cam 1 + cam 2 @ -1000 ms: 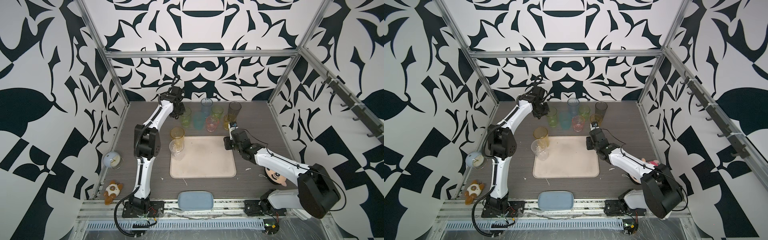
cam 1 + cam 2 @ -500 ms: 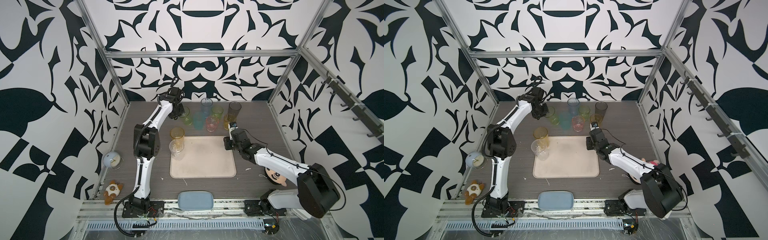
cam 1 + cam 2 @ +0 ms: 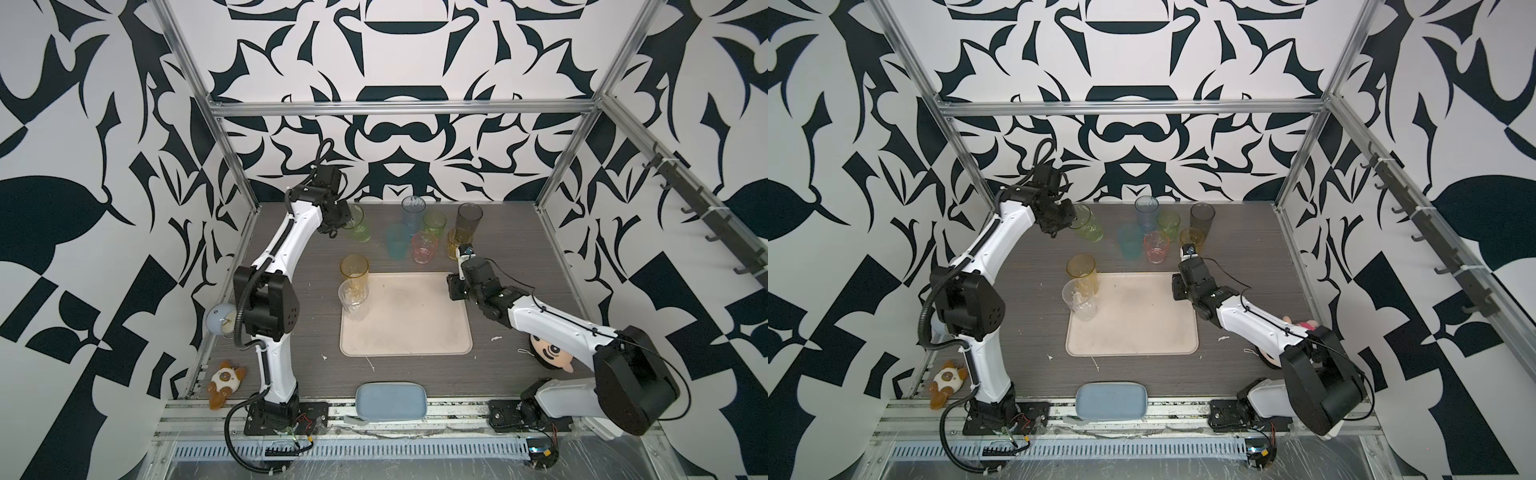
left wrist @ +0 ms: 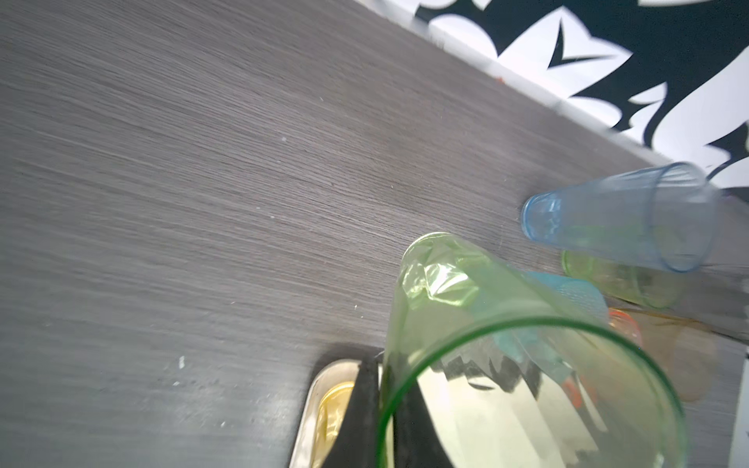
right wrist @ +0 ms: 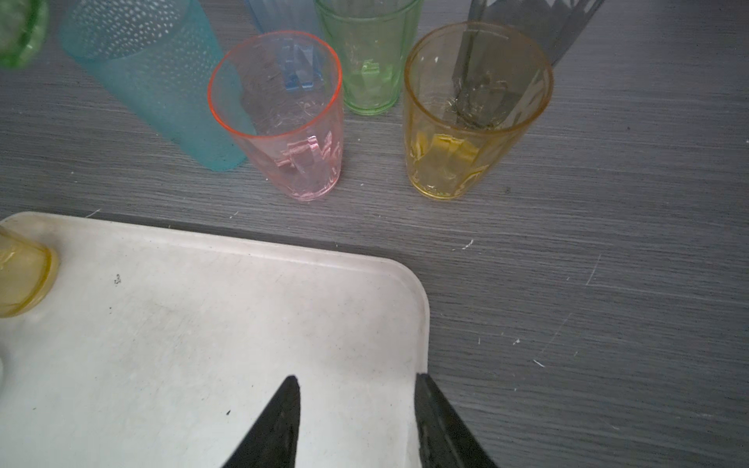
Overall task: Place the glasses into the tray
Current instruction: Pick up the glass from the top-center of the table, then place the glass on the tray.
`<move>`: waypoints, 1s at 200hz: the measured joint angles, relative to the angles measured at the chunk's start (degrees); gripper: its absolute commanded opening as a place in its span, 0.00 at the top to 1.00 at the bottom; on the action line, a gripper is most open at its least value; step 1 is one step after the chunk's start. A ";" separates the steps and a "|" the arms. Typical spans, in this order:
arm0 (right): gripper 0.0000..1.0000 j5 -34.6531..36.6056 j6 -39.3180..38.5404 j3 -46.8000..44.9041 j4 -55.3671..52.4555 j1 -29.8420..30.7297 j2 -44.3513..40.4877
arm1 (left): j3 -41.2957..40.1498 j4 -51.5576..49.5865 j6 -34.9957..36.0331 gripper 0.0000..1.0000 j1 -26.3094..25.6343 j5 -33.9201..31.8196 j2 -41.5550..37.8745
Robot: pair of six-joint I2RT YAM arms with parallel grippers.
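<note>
- Left pincer (image 3: 344,216): clamped on rim of tall green tumbler (image 3: 360,227). Tumbler tilted, at far-left part of bench (image 3: 519,249).
- Right pincer (image 5: 356,381): jaws apart, nothing between, above far-right corner of tray (image 3: 407,332).
- Tray: mid-bench. Yellow tumbler (image 3: 354,270) and colourless tumbler (image 3: 353,297) upright at its left edge.
- On bench behind tray, back row: blue tumbler (image 3: 412,210), short green tumbler (image 3: 434,222), smoky grey tumbler (image 3: 469,216).
- Front row, nearer tray: teal tumbler (image 3: 396,241), pink tumbler (image 3: 424,247), amber tumbler (image 3: 457,243).
- All six upright.

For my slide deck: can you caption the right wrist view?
Right gripper, open above the tray corner, facing the pink glass, amber glass and teal glass on the table.
</note>
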 measured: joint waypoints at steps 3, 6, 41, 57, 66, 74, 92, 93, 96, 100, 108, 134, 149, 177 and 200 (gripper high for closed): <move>0.51 0.00 0.00 0.00 0.00 0.00 0.00 | -0.26 0.00 0.02 0.99 0.17 -0.04 -0.63; 0.51 0.00 0.00 0.00 0.00 0.00 0.00 | -0.59 0.00 0.07 0.99 0.42 -0.07 -1.31; 0.51 0.00 0.00 0.00 0.02 0.00 0.00 | -3.63 -0.87 0.50 0.99 2.49 -0.24 -7.13; 0.51 0.00 0.00 0.00 0.02 0.00 0.00 | -4.59 -1.86 0.81 1.00 3.28 -0.44 -9.22; 0.51 0.00 0.00 0.00 0.02 0.00 0.00 | -5.22 -2.32 1.05 1.00 3.69 -0.63 -10.45; 0.51 0.00 0.00 0.00 0.02 0.00 0.00 | -5.77 -2.89 1.25 0.99 4.02 -0.85 -11.47; 0.51 0.00 0.00 0.00 0.02 0.00 0.00 | -6.71 -4.13 1.66 1.00 4.72 -1.38 -13.77; 0.51 0.00 0.00 0.00 0.02 0.00 0.00 | -6.80 -4.26 1.73 1.00 4.79 -1.40 -13.94; 0.51 -0.02 0.00 0.00 0.02 0.00 0.00 | -6.95 -4.42 1.86 1.00 4.90 -1.49 -14.38; 0.51 -0.02 0.00 0.00 0.02 0.00 0.00 | -7.19 -4.66 1.92 0.99 4.98 -1.53 -14.91; 0.51 -0.02 0.00 0.00 0.02 0.00 0.02 | -7.65 -5.27 2.29 0.99 5.27 -1.68 -16.13; 0.51 -0.07 0.00 0.00 0.02 0.00 0.02 | -9.77 -6.86 3.30 0.99 6.25 -2.29 -20.70; 0.51 -0.07 0.02 0.00 0.02 0.00 0.02 | -10.75 -8.09 3.82 0.99 6.84 -2.97 -23.26; 0.51 -0.09 0.02 0.00 0.02 0.00 0.02 | -12.48 -10.58 4.76 0.99 7.50 -4.42 -27.34; 0.51 -0.17 0.02 0.00 0.02 0.00 0.02 | -14.29 -13.00 5.70 1.00 7.61 -5.57 -29.81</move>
